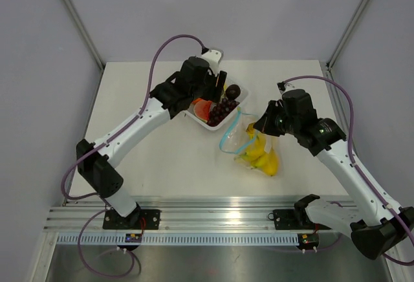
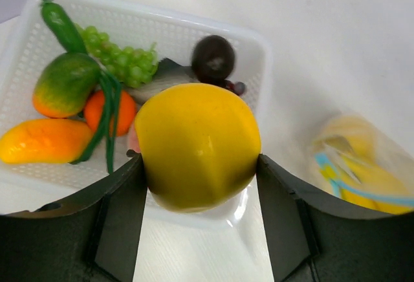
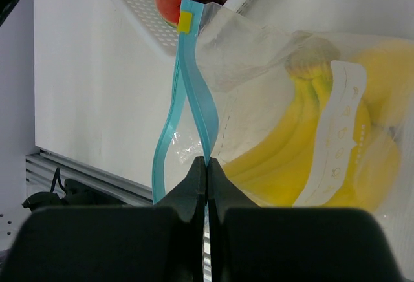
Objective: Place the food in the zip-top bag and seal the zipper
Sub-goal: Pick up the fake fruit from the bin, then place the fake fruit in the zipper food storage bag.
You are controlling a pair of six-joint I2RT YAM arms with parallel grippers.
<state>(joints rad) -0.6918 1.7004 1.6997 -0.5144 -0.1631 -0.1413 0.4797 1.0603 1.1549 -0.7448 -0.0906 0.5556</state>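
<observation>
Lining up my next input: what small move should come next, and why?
Probably carry the yellow fruit toward the zip-top bag: the left end effector grips it over the tray, and the right end effector holds the zipper, mouth open.

Both arms reach inward, each claw closed on something.

The left arm (image 1: pixel 139 127) rises from its base to a bent elbow on the left, and its long forearm then goes diagonally to the far middle. The left claw (image 2: pixel 200 165) presses its two dark fingers (image 2: pixel 119 220) on both sides of a round yellow fruit (image 2: pixel 197 133). The right arm (image 1: pixel 346 162) folds low to the right and leans back up toward the left. The right claw (image 3: pixel 207 169) has its jaws pressed together, pinching the blue zipper (image 3: pixel 197 101).
</observation>
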